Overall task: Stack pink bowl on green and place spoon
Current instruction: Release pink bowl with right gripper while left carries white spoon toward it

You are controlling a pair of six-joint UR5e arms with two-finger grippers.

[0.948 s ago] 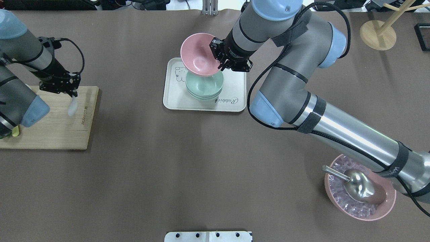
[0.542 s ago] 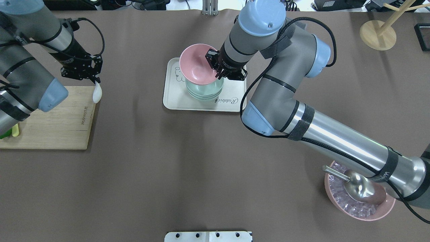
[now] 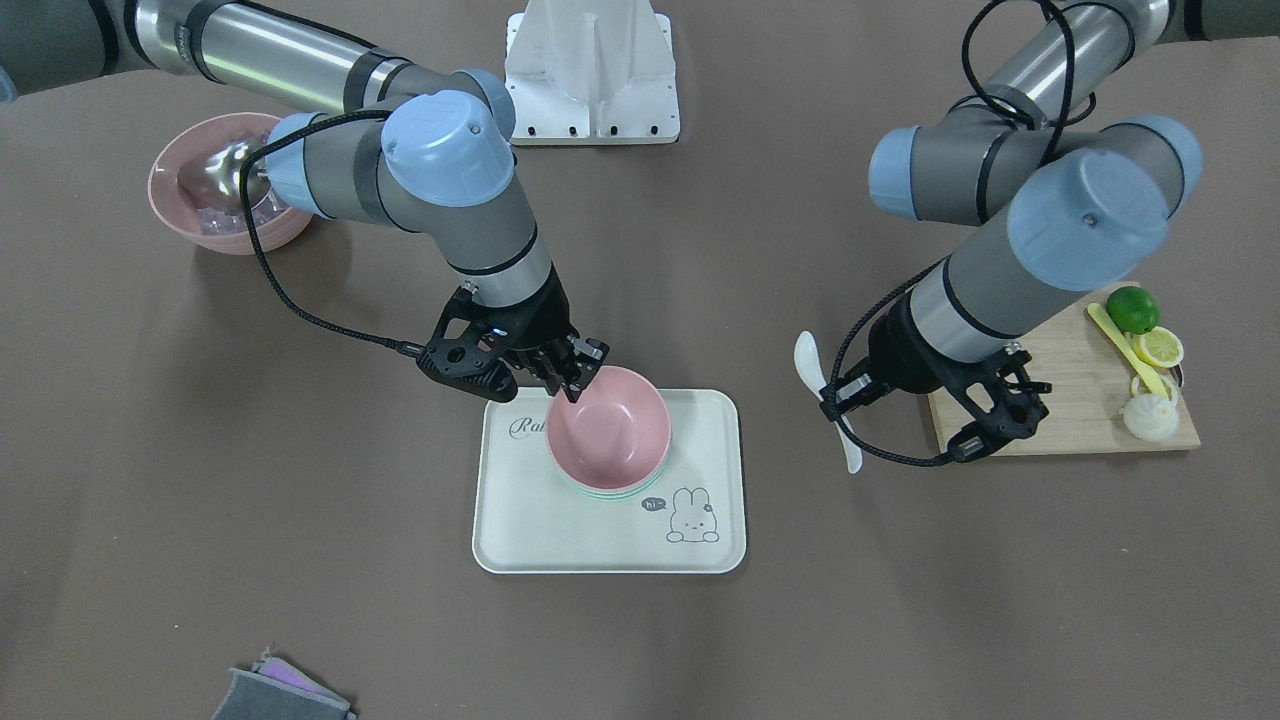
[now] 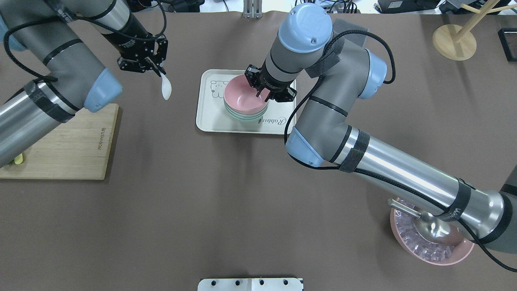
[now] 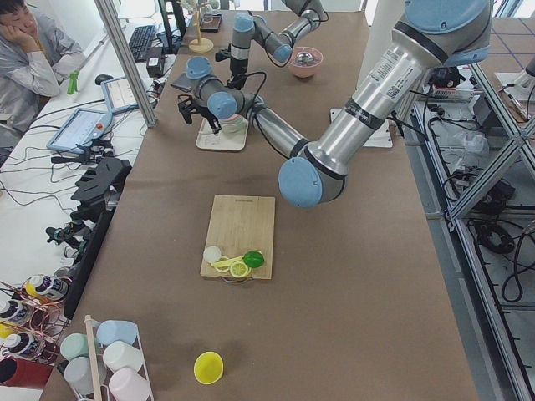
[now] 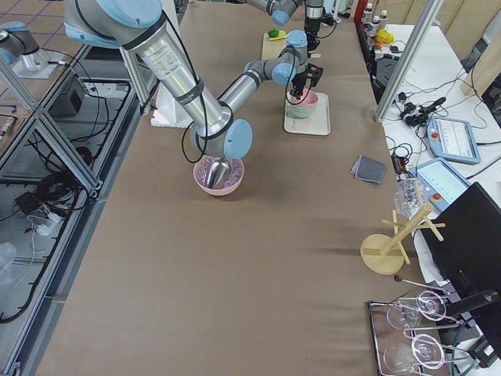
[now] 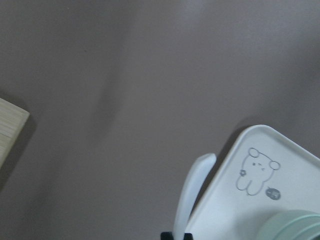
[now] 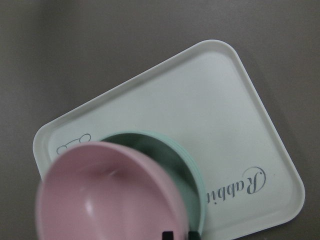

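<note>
A robotics lab: aluminium framing (image 5: 127, 63), teach pendant (image 6: 450, 141), loose cables (image 6: 47, 189), seated operator (image 5: 33, 54).

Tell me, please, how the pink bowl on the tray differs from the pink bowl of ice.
The tray bowl is empty; the ice bowl holds cubes and a metal scoop. The tray bowl nests in the green bowl; the ice bowl stands on the table. The right gripper is letting go of the tray bowl's rim; no gripper is near the ice bowl. Both are pink.
</note>
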